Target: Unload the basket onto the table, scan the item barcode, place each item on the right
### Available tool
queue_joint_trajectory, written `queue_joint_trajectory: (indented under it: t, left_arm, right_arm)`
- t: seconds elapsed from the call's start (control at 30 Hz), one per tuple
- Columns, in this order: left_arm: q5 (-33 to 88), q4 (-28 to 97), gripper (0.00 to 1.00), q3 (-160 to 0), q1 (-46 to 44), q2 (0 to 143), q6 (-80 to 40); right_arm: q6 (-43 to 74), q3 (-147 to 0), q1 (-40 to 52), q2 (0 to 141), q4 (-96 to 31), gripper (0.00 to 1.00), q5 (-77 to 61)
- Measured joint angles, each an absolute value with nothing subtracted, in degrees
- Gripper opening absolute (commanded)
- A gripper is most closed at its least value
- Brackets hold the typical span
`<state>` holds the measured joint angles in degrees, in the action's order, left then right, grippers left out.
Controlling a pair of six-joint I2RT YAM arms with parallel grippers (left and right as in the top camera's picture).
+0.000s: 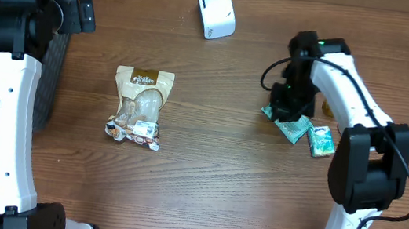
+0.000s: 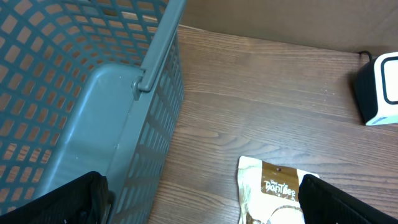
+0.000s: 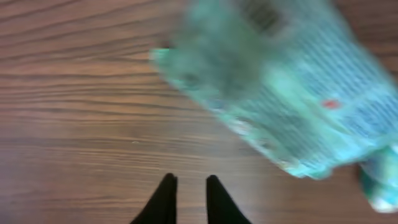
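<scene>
Right claw (image 3: 190,182) tips nearly together, clamped on nothing — teal packet (image 3: 292,93) flat on table (image 3: 74,124) just ahead, blurred. Left claw (image 2: 205,193) wide apart beside basket (image 2: 93,93), holding nothing. Looks like the pick-up step, grasp not yet made. Next calls for parting, straddling the packet's edge, gripping — then turning barcode toward scanner (image 1: 216,11).

The tan pouch (image 1: 140,106) carries a brown band with a white script brand word starting with "P"; the rest cannot be read for sure. The fine print on the green packet (image 3: 298,93) is too blurred to read.
</scene>
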<state>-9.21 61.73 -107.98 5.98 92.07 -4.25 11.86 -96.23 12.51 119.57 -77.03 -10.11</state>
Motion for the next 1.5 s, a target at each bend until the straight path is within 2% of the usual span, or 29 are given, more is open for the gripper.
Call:
queue_joint_trajectory:
  t: [0.1,0.53,0.77,1.5]
  left_arm:
    - [-9.23,61.71,0.99,-107.98,5.98,92.07,-4.25]
    - [-9.23,61.71,0.99,-107.98,5.98,92.07,-4.23]
    - [-9.23,61.71,0.99,-107.98,5.98,92.07,-4.23]
    - [-9.23,61.73,0.99,-107.98,5.98,92.07,-4.23]
  right_arm:
    - [11.29,-96.23,14.76,119.57,-74.54,0.04,-11.00]
    - [10.68,-95.37,18.33,119.57,-68.45,0.04,-11.94]
    - [10.50,-90.96,18.33,119.66,-63.94,0.04,-5.54]
    - [10.52,-90.72,11.29,119.66,-62.54,0.08,1.41]
